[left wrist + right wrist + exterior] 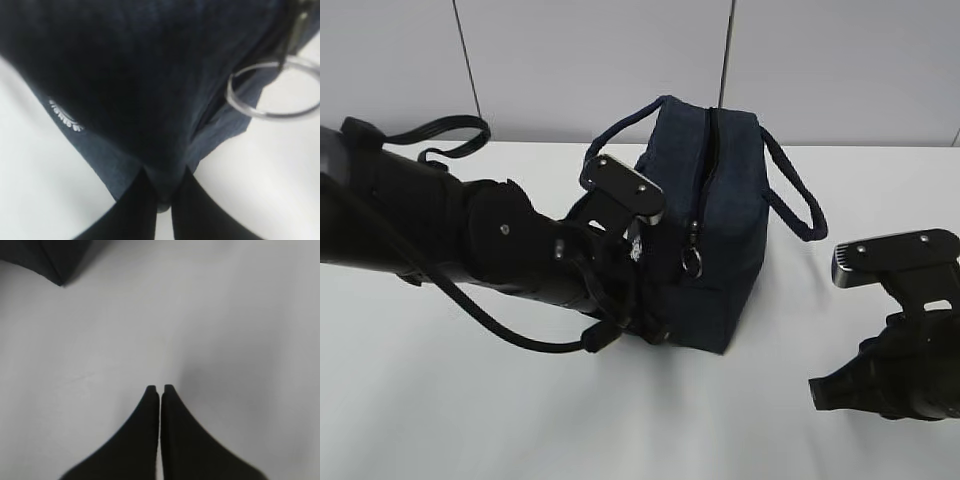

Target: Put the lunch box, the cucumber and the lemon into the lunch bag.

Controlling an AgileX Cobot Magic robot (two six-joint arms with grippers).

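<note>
1. Exterior view: one lunch bag is seen standing upright on the white table, near the far wall, its top zipper drawn closed and one silver ring pull hanging down its near end. Two loop handles are counted, one on each side. Two arms are present. The left gripper is set against the bag's lower left corner, largely masked by its own arm and cable. The right gripper is held well apart from the bag, low at the right edge, partly cut off.

2. Left wrist view: the left gripper is shown pinching a fold of the bag's navy fabric between its fingers. One white emblem and the ring pull are visible, both blurred.

3. Right wrist view: the right gripper is shown with fingers pressed together, holding nothing, above bare table. One dark corner of the bag is cut off at the upper left.
</note>
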